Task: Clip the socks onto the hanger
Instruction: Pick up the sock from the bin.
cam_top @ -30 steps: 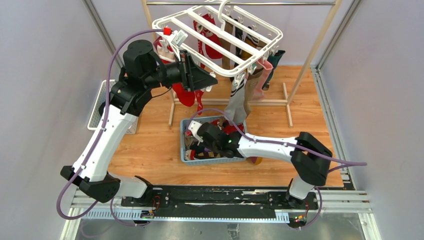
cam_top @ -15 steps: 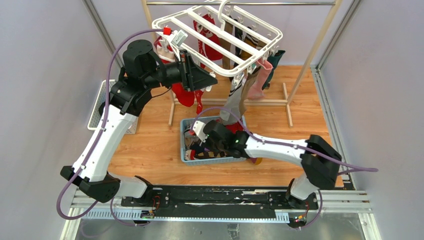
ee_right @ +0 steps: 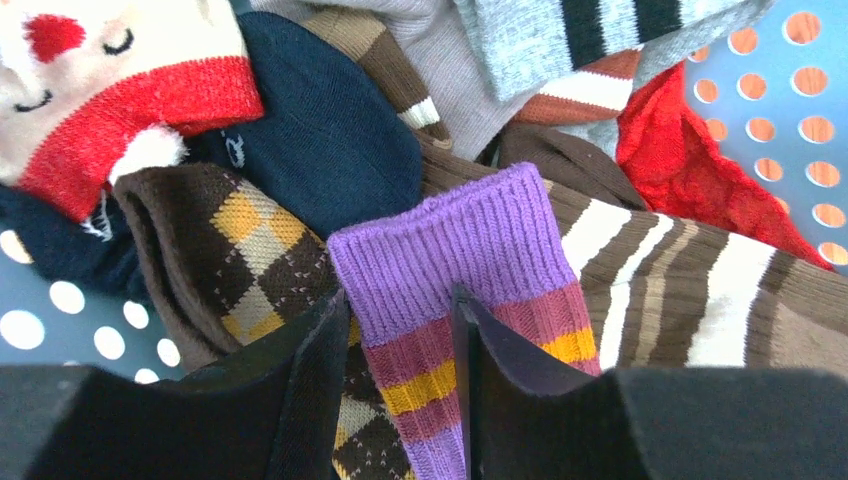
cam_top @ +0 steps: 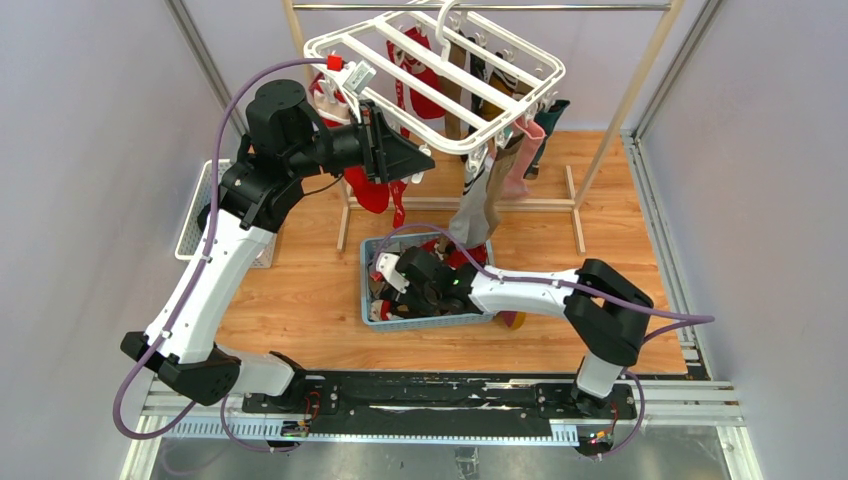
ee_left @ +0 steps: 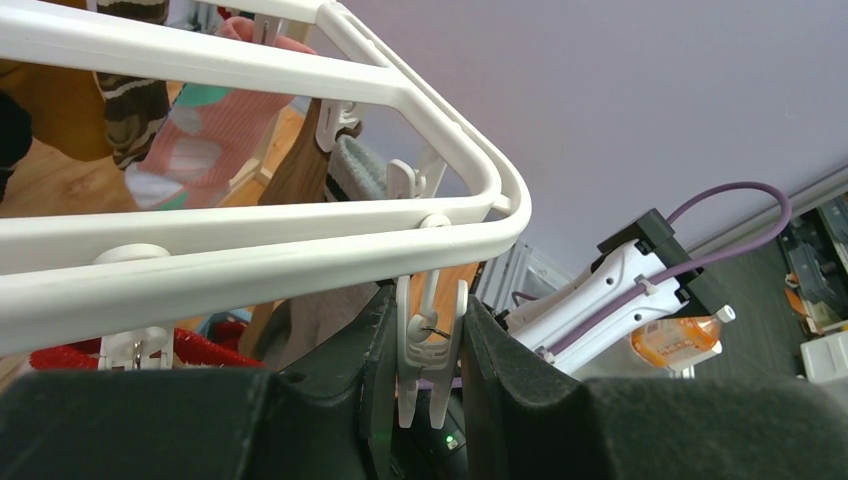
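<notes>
The left gripper (ee_left: 428, 310) is clamped on a clip (ee_left: 432, 345) of the hanger (ee_left: 250, 235), presumably to open it; the right gripper (ee_right: 398, 300) is closing on a purple-cuffed sock (ee_right: 450, 240) for lifting.

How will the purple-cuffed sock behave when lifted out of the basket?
Likely floppy: the purple-cuffed sock is soft ribbed knit and should drape from the right end effector. Probably light. It may drag neighbouring socks, since it lies among them.
</notes>
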Controlling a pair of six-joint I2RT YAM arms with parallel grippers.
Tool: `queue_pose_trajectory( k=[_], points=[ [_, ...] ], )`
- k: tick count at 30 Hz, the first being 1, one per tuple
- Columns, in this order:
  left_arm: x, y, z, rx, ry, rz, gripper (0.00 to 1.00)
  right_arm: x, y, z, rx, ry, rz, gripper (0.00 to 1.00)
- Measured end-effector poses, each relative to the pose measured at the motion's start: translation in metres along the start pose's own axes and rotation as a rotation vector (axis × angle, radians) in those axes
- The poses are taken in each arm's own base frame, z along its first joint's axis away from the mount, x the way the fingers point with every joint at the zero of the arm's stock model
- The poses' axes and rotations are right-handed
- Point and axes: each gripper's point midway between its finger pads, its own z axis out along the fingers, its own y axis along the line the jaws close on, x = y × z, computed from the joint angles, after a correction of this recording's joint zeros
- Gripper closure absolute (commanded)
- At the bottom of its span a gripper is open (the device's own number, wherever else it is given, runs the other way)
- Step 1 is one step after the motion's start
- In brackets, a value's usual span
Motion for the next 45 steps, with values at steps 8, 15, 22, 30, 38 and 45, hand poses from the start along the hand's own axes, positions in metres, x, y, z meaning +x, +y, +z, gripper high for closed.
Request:
queue_pose_trajectory(
  k=[8, 15, 22, 30, 38, 45],
  points=[
    [0.002, 0.001, 0.0, -0.005, 0.009, -0.003, 1.0, 0.003, -0.007, 0.01, 0.035, 0.023, -0.01, 1.0],
    [0.003, 0.002, -0.001, -0.009, 0.012, 0.0, 1.0, -0.008, -0.027, -0.004, 0.114, -0.047, 0.029, 1.0],
    [0.003, 0.002, -0.001, -0.01, 0.011, 0.003, 1.0, -0.042, -0.054, -0.059, 0.199, -0.261, 0.139, 1.0],
    [0.003, 0.003, -0.001, -0.012, 0.01, 0.003, 1.0, -0.068, -0.067, -0.136, 0.234, -0.521, 0.289, 1.0],
    [0.003, 0.004, -0.001, -0.02, 0.008, 0.002, 1.0, -0.103, -0.088, -0.234, 0.266, -0.861, 0.435, 1.0],
    [0.006, 0.008, 0.0, -0.03, 0.011, -0.004, 1.0, -0.115, -0.093, -0.257, 0.265, -0.949, 0.48, 1.0]
  ],
)
